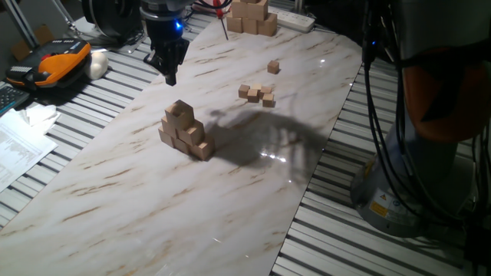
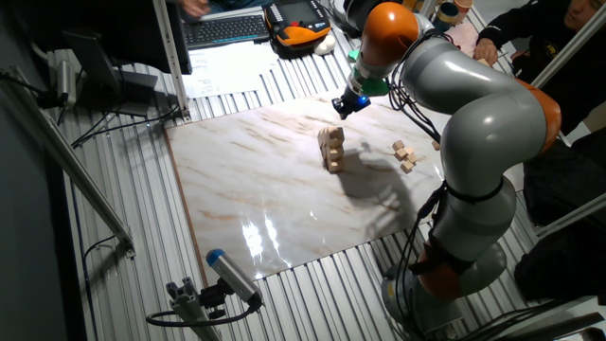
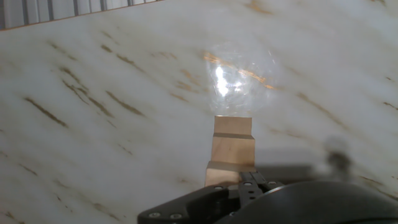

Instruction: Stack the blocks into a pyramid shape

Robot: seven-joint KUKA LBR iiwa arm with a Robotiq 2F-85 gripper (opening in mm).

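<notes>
The blocks [image 1: 184, 130] are light-tan wooden cubes stacked in a stepped pyramid near the middle of the marble table top [image 1: 153, 207], with one cube on top. In the other fixed view the pyramid [image 2: 331, 149] shows edge-on. My gripper [image 1: 170, 75] hangs above and behind the stack, apart from it, and its fingers look shut with nothing between them. It also shows in the other fixed view, gripper [image 2: 341, 104]. The hand view looks down on the stack [image 3: 233, 152]; the dark gripper body fills the lower edge.
A few much smaller tan cubes [image 1: 257, 94] lie right of the pyramid, one more [image 1: 273, 67] further back. A pile of bigger pale blocks [image 1: 252, 17] stands at the far end. An orange device [image 1: 57, 61] lies off the table's left side.
</notes>
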